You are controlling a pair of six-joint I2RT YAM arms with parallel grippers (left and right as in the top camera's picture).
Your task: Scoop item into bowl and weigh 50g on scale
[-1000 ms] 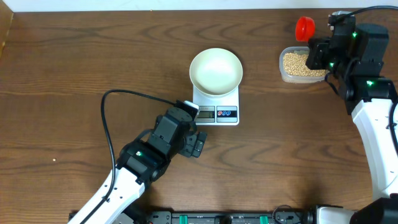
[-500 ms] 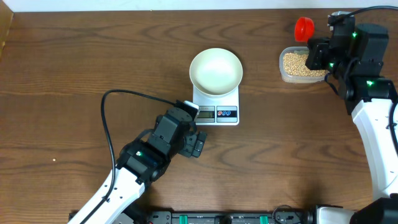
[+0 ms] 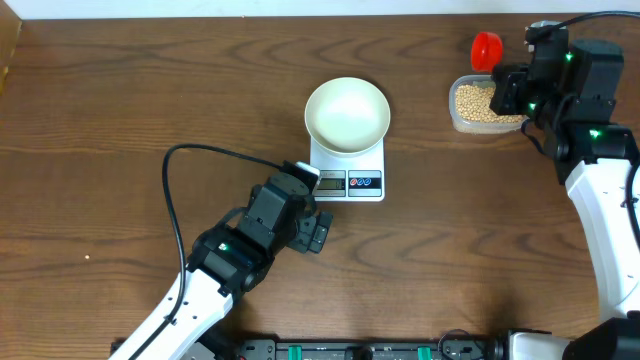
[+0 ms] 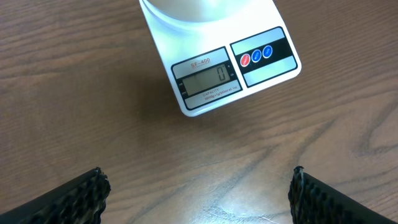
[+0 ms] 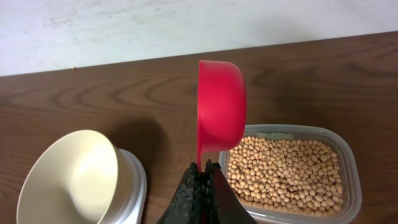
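The white bowl [image 3: 347, 114] stands empty on the white scale [image 3: 348, 178], whose display shows 0 in the left wrist view [image 4: 208, 79]. Pale tan beans [image 3: 484, 103] fill a clear tub at the right. My right gripper [image 3: 503, 78] is shut on the handle of a red scoop [image 3: 487, 45], which it holds on edge and empty above the tub's far left corner. In the right wrist view the scoop [image 5: 221, 115] rises from the shut gripper [image 5: 204, 171], with beans [image 5: 286, 171] to the right and the bowl [image 5: 68, 180] to the left. My left gripper [image 3: 312, 205] is open over bare table just in front of the scale, its fingers [image 4: 74, 199] wide apart.
A black cable [image 3: 185, 160] loops over the table to the left of the left arm. The table's back edge and a pale wall [image 5: 186, 25] lie just behind the tub [image 5: 348, 186].
The red scoop in the right gripper has shifted very slightly to the left. The left arm, bowl and scale have not moved.
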